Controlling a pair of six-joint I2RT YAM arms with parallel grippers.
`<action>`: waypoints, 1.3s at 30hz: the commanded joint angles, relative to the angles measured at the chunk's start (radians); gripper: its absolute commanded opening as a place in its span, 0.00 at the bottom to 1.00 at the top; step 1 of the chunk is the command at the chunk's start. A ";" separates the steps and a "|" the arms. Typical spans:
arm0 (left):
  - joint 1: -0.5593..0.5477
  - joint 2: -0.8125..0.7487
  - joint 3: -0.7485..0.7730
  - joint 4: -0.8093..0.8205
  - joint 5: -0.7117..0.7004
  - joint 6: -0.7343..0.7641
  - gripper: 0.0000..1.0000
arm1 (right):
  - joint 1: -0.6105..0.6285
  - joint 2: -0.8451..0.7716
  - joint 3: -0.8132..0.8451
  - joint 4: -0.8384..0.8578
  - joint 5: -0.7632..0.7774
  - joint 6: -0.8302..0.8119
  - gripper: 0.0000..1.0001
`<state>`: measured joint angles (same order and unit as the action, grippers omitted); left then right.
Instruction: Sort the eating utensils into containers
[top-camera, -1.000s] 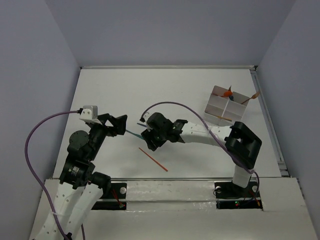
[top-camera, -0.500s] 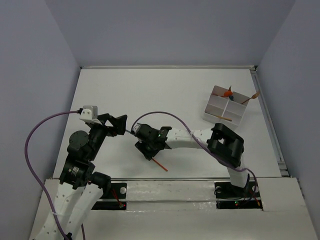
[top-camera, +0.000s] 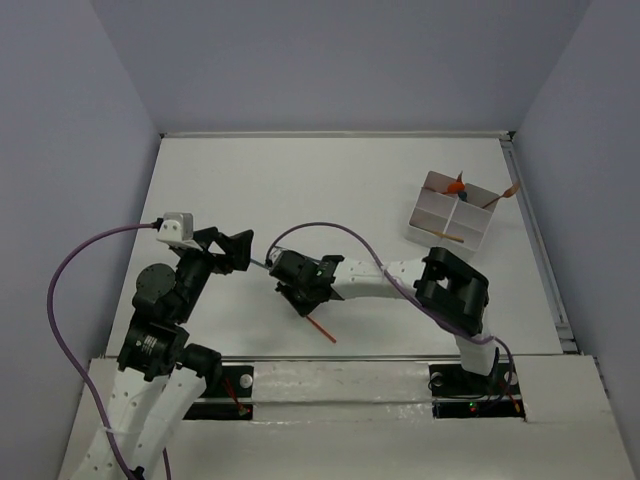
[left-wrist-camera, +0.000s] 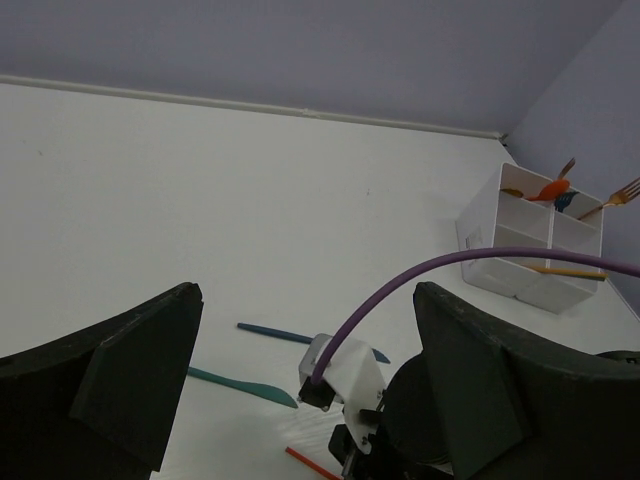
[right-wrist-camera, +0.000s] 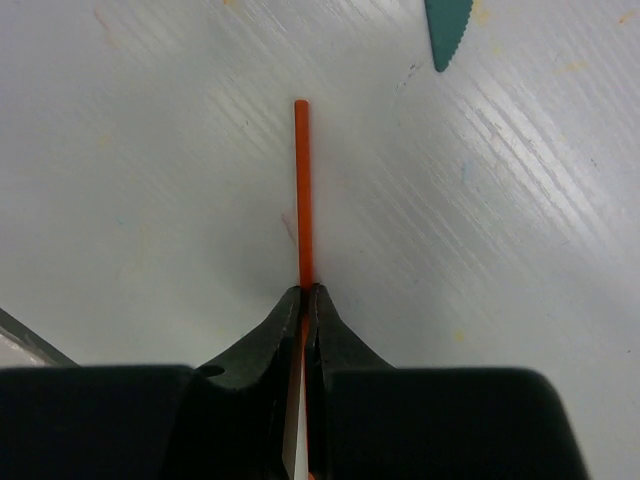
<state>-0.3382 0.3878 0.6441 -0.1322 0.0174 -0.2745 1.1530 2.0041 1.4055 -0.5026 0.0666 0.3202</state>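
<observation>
A thin orange stick (right-wrist-camera: 301, 190) lies on the white table, and my right gripper (right-wrist-camera: 307, 292) is shut on its near part, fingertips down at the surface. From above, the right gripper (top-camera: 300, 298) covers the stick's upper end and the rest of the stick (top-camera: 323, 330) pokes out toward the front. A teal knife (left-wrist-camera: 240, 385) and a dark blue utensil (left-wrist-camera: 275, 334) lie just beyond it. My left gripper (left-wrist-camera: 306, 300) hovers open and holds nothing, left of the right gripper. The white four-compartment box (top-camera: 432, 215) stands at the back right with an orange spoon (top-camera: 455, 186) in it.
The box also holds an orange stick (left-wrist-camera: 565, 270) and gold forks (left-wrist-camera: 622, 190). A purple cable (left-wrist-camera: 480, 262) arcs from the right wrist across the left wrist view. Grey walls close the table at the back and sides.
My right arm moved left and toward the front, came down over the orange stick and shut its jaws on it. The left arm stayed put.
</observation>
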 joint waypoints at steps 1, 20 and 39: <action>0.004 -0.015 0.043 0.042 -0.008 0.003 0.99 | -0.025 -0.119 -0.078 0.143 0.138 0.072 0.07; 0.004 -0.029 0.042 0.046 0.004 0.000 0.99 | -0.326 -0.830 -0.660 1.012 0.700 -0.198 0.07; -0.005 -0.038 0.043 0.042 0.000 0.003 0.99 | -0.710 -0.713 -0.789 1.391 0.702 -0.308 0.07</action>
<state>-0.3401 0.3614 0.6441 -0.1322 0.0181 -0.2745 0.4763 1.2552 0.6220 0.7547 0.7544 0.0265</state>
